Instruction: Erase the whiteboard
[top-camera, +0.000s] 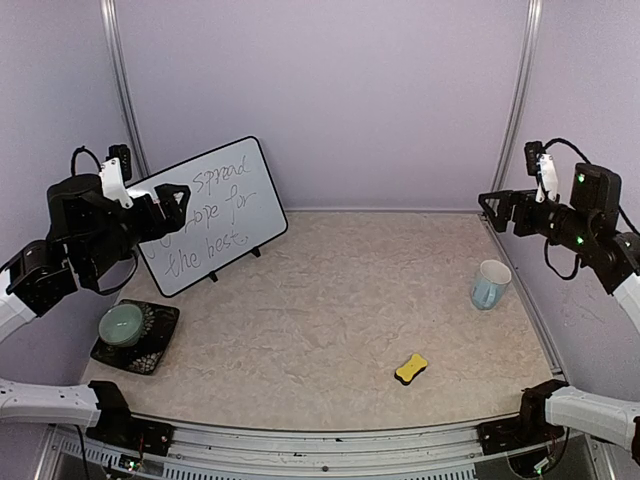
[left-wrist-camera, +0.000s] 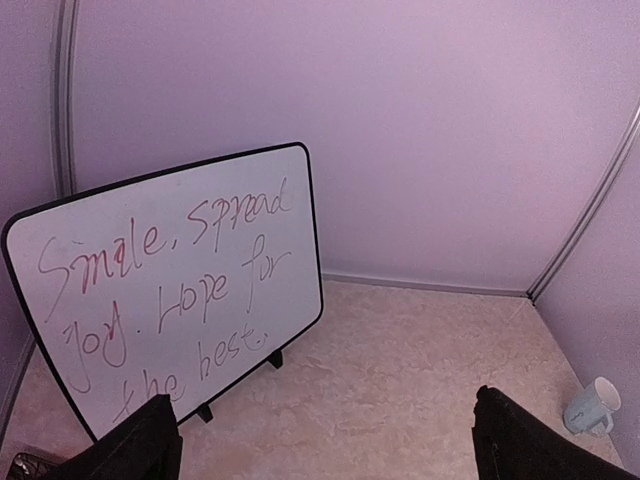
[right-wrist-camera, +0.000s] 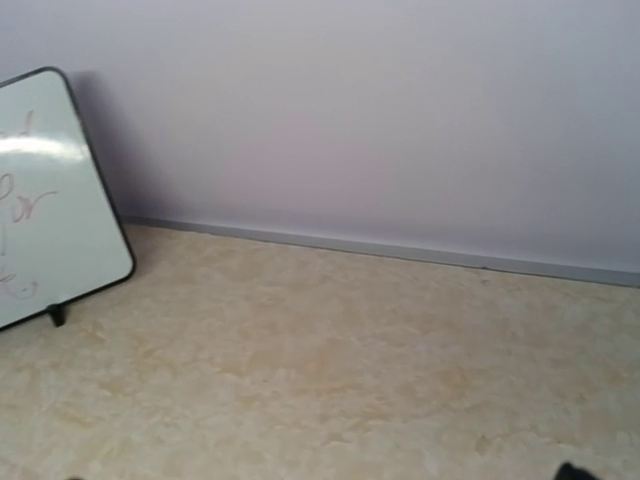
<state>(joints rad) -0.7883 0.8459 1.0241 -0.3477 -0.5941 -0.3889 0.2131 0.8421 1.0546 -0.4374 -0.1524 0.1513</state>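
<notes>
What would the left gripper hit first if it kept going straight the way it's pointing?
Probably the bare table just right of the whiteboard. The board stands left of the left gripper's line, though depth is unclear.

Looking down from high behind over the whole worktop (top-camera: 330, 300). Left wrist: facing the whiteboard (left-wrist-camera: 180, 280), fairly near. Right wrist: low, sharing its right edge.

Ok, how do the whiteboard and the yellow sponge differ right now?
The whiteboard is large and white; the yellow sponge is small. The whiteboard stands tilted on its feet at the far left, the sponge lies flat near the front. The whiteboard bears handwriting, the sponge is plain. Both rest on the table.
</notes>
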